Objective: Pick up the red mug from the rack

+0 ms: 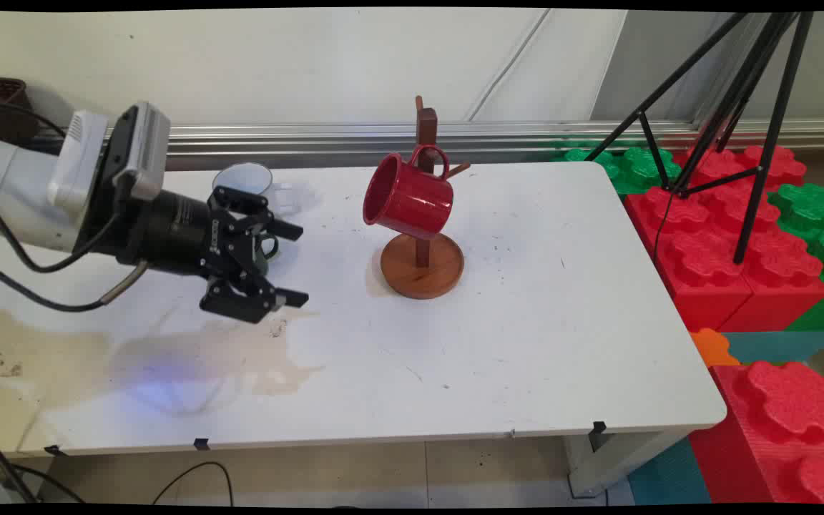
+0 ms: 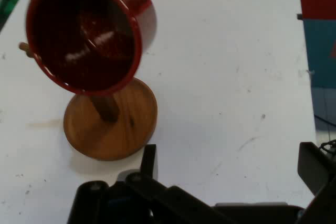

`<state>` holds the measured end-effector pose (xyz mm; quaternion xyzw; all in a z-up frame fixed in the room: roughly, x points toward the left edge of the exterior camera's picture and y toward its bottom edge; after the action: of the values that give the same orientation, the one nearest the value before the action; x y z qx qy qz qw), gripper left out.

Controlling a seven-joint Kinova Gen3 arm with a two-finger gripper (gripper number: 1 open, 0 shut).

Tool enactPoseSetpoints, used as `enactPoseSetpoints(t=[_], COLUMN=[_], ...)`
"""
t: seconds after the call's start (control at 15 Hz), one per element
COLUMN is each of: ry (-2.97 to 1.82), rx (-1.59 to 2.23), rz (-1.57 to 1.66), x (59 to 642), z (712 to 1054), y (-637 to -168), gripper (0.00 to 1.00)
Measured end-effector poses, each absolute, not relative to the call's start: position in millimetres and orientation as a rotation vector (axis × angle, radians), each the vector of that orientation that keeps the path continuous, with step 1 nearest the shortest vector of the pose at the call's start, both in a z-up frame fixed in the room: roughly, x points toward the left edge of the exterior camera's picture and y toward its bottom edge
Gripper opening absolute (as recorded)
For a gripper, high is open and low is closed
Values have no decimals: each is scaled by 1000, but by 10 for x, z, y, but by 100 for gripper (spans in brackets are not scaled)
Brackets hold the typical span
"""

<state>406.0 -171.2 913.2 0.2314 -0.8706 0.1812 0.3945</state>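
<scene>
My gripper (image 1: 289, 263) open, empty, above table (image 1: 526, 322); red mug (image 1: 407, 197) hangs by handle on wooden mug tree (image 1: 423, 214) at my 3 o'clock; looks rigid, glossy/slippery, light, so grip rim or wall.

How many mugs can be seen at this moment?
2. A red enamel mug hangs by its handle on the wooden mug tree mid-table. A white mug stands at the table's far side, just behind the open black gripper, which partly hides it and could hide more.
</scene>
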Motion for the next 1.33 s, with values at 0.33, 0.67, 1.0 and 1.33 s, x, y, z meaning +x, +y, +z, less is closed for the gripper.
enactPoseSetpoints(t=[0.33,0.67,1.0,1.33], ry=[-2181,-2098,-1994,-1954], rx=[598,620,691,772], rz=[482,510,520,516], x=[4057,4025,3941,3836], z=[9166,9268,9369,9366], y=[-1753,-1753,-1746,-1830], gripper=[100,100,100,100])
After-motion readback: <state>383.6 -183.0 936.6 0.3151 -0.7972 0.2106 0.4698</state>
